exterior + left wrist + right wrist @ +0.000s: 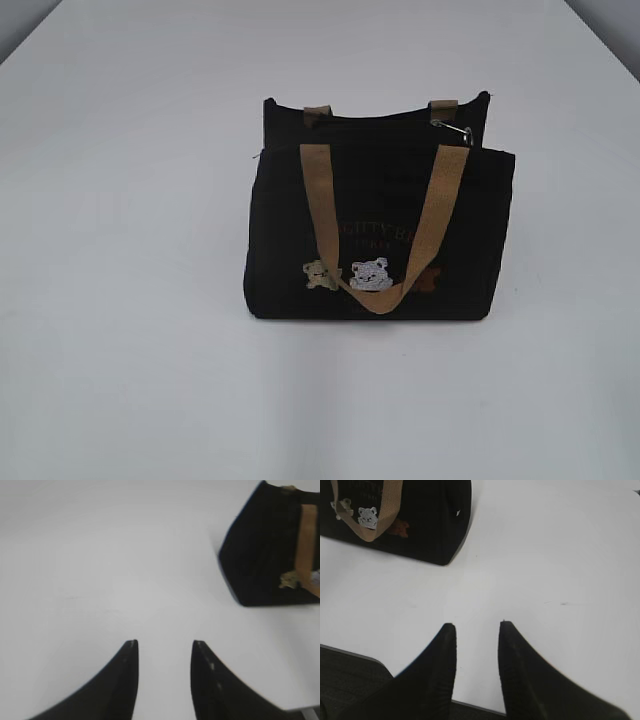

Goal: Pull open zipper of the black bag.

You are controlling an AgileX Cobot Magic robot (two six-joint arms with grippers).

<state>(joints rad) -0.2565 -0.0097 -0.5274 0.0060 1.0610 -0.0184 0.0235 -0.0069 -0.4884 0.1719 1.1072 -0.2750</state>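
Observation:
The black bag (pixel 378 228) stands upright in the middle of the white table, its tan front handle (pixel 380 240) hanging down over the bear patches. Along its top runs the zipper, with the small silver pull (pixel 452 130) at the right end. Neither arm shows in the exterior view. In the left wrist view my left gripper (pixel 164 645) is open over bare table, with the bag (pixel 265 550) at the upper right, well away. My right gripper (pixel 477 626) is open too, near the table's front edge, and the bag (pixel 420 515) lies at the upper left, apart from it.
The white table (pixel 130 300) spreads around the bag on all sides. Its front edge and the dark floor (pixel 350 675) below show in the right wrist view.

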